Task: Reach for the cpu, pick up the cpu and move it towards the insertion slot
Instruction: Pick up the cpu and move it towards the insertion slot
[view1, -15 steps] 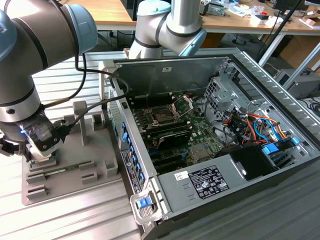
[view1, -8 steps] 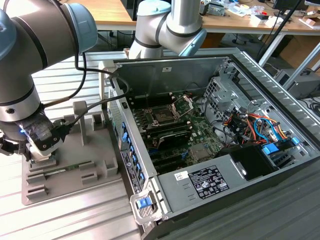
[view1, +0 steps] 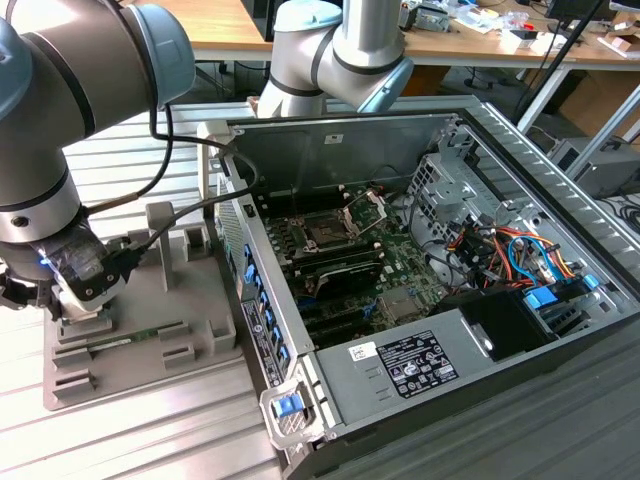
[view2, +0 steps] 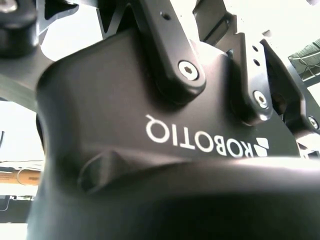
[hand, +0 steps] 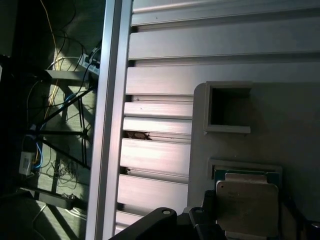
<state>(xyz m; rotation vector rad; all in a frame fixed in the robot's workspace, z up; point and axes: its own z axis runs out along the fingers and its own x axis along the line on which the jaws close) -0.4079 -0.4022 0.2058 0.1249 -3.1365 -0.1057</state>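
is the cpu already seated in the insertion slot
No, in the first wrist view the cpu lies in its recess on the grey tray.

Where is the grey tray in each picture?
Exterior view: the grey tray lies at the exterior view's left, beside the open computer case.
First wrist view: the grey tray appears close up, with the cpu lying in it.
Second wrist view: this camera looks at the end effector and its black body.
Shared landmark: the ribbed metal table under the tray.

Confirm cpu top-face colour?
The cpu face is pale silvery tan with a green edge; clearest in the first wrist view.
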